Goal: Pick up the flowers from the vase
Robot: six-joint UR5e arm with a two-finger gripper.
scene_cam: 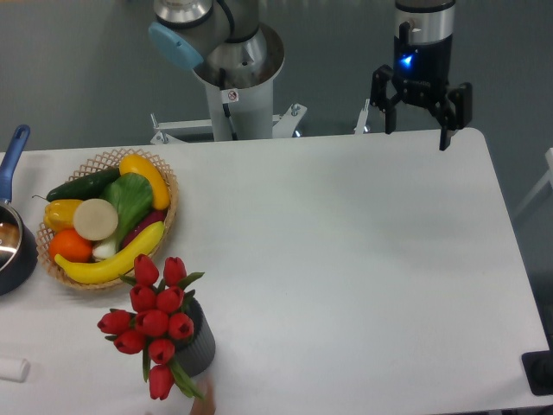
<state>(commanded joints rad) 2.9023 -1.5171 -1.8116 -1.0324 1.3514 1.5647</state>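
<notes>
From the fixed camera, I see my gripper (pixel 417 135) in the upper right, jaws spread wide, holding nothing — ready, I'd judge, for approach. The flowers (pixel 155 327) sit lower left in the vase (pixel 200 349), well apart from it.

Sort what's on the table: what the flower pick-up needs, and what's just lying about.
Needed:
- flowers
- vase
- claw, open, far off at the back edge

Lying about:
- fruit basket
- blue-handled pot
- small white object
</notes>
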